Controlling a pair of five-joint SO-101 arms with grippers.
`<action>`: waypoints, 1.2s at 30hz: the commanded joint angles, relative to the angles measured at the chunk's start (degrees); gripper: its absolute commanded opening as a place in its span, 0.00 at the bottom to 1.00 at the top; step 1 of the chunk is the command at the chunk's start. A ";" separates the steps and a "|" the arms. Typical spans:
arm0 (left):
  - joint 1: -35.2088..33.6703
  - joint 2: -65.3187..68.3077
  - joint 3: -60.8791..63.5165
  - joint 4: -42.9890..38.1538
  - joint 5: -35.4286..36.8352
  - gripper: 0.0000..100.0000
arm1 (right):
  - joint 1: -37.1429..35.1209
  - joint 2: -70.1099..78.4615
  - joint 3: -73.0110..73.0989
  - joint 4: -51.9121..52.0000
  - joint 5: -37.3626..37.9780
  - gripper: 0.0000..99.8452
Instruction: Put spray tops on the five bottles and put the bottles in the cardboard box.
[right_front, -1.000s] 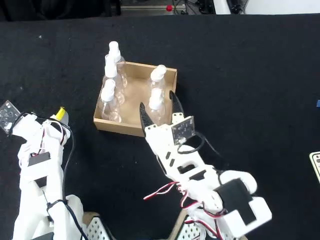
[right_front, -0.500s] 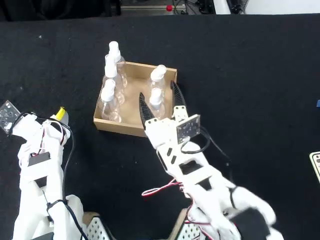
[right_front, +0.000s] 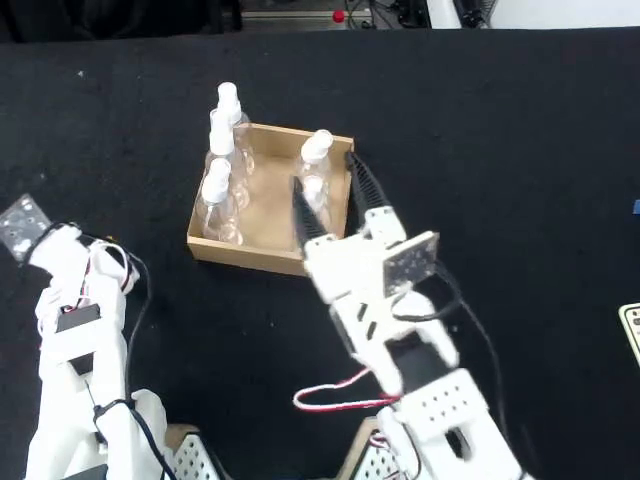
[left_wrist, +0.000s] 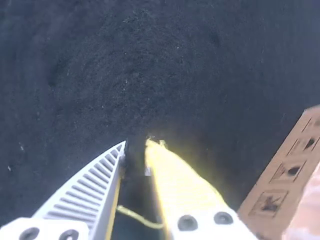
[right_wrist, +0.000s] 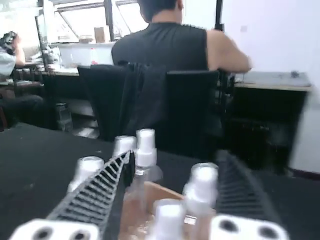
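A cardboard box (right_front: 262, 255) sits on the black table left of centre, and its corner (left_wrist: 292, 172) also shows in the left wrist view. Inside stand clear bottles with white spray tops: three along the left wall (right_front: 217, 184) and one at the far right (right_front: 317, 148). A fifth bottle (right_front: 313, 190) stands at the near right between the black fingers of my open right gripper (right_front: 323, 170). In the right wrist view that gripper (right_wrist: 172, 157) frames the spray tops (right_wrist: 146, 140). My left gripper (left_wrist: 137, 145) hangs shut and empty over bare table left of the box.
The left arm (right_front: 70, 300) stands at the near left, clear of the box. A white card (right_front: 632, 335) lies at the right table edge. Black cloth stretches open to the right and behind the box.
My right gripper has risen higher above the box's near wall and stays open, its fingers still either side of the near-right bottle. The left wrist has turned slightly, hiding its yellow finger.
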 joint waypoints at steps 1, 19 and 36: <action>-0.04 -1.05 -1.10 2.99 -5.36 0.03 | 8.18 -9.63 -5.76 16.18 -0.26 0.04; 10.86 -52.22 10.68 29.45 -14.33 0.03 | 30.42 -25.45 2.95 57.49 0.18 0.01; 1.98 -62.59 17.54 56.97 -30.95 0.03 | 32.00 -32.31 11.21 78.59 0.18 0.01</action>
